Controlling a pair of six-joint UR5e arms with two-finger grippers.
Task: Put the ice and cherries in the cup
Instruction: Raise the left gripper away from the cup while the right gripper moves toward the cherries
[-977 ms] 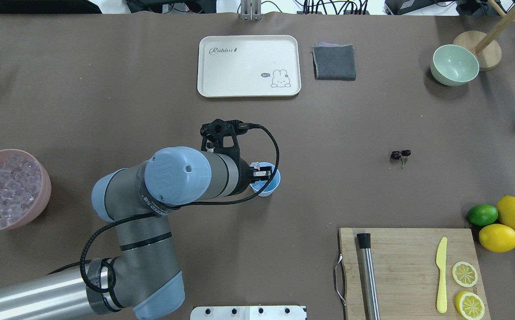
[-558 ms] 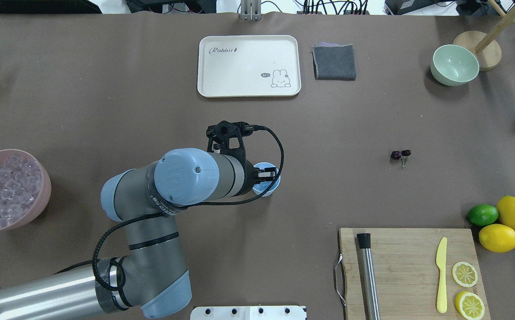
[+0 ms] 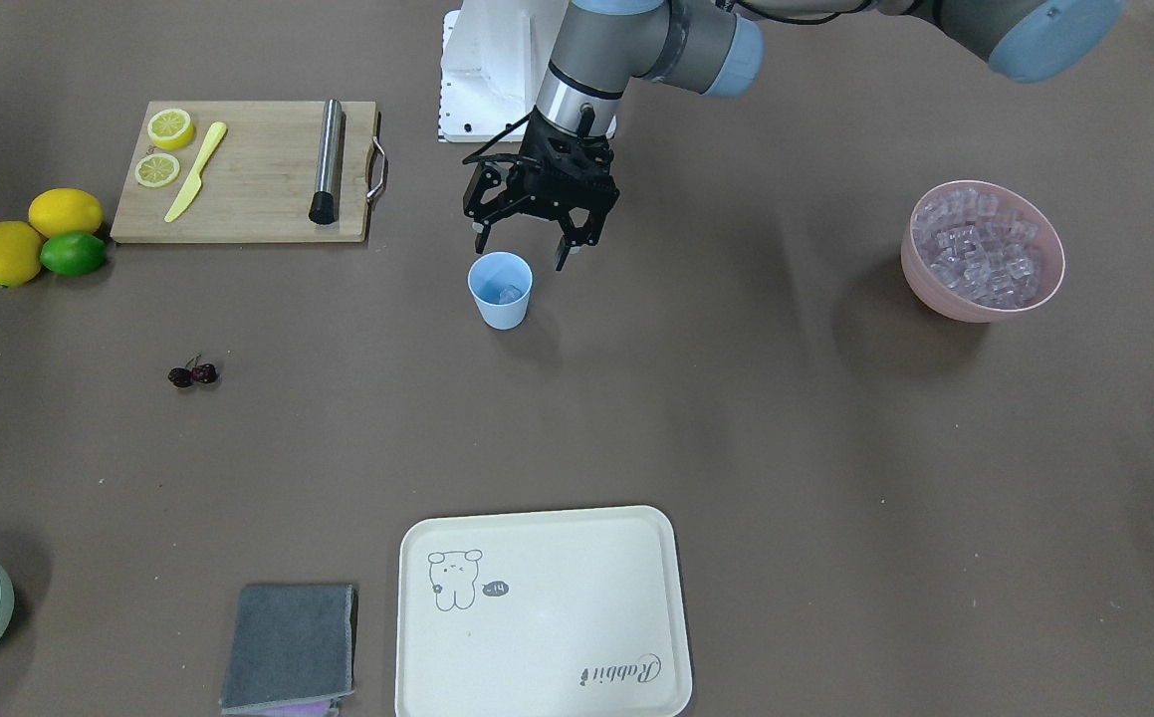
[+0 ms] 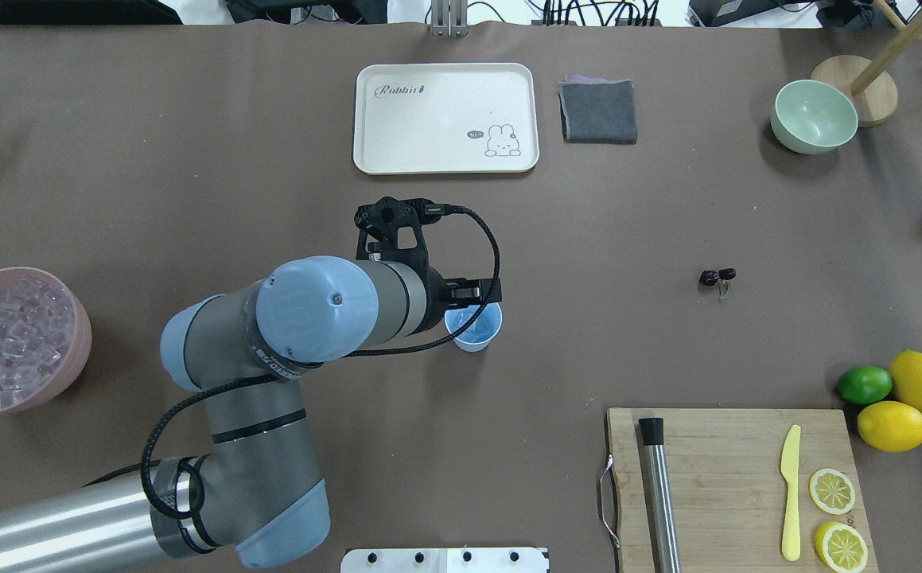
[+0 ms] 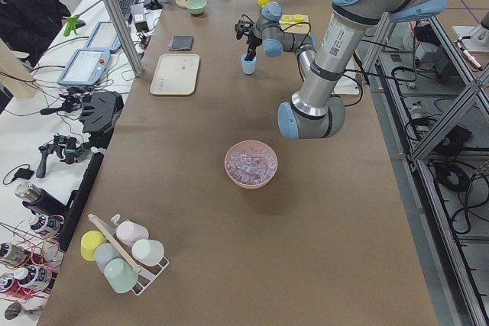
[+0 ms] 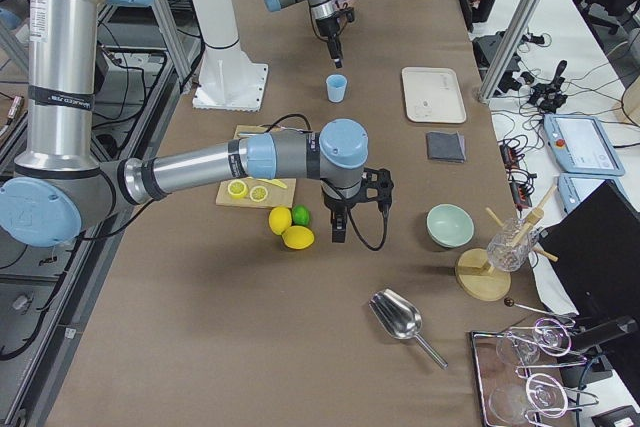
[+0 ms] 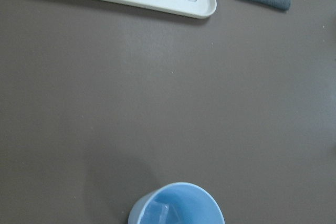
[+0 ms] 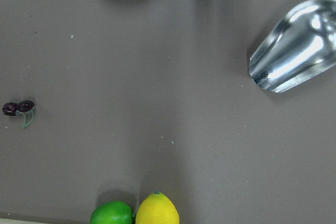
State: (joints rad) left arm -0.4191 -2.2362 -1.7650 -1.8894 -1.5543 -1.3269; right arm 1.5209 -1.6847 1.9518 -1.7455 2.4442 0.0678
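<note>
From the front, the left pincer [image 3: 522, 249] is seen spread open, just above the cup [image 3: 500, 299] and a little to the robot's side of it. One ice cube [image 3: 509, 294] is seen inside the cup. The cherries [image 3: 191, 374] are left on the worktop [image 3: 736, 398], well apart from the cup. More ice is kept in the pink bowl [image 3: 975, 311].

From overhead, the left pincer [image 4: 467, 292] is found shifted off the cup [image 4: 476, 330] since a moment ago, so more of the cup's inside is shown. A second ago a cube was held in the pincer; nothing is held now. The arm is bent at the elbow, and the wrist is pointed down.

From the right end, the right pincer [image 6: 338, 229] is pointed down beside the lemons [image 6: 290, 229]. It is wide open.

In the left wrist view, the cup [image 7: 184, 203] is cut by the bottom edge, with the cube [image 7: 156, 214] in it.

In the right wrist view, the cherries [image 8: 17, 108] are seen near the left edge.
</note>
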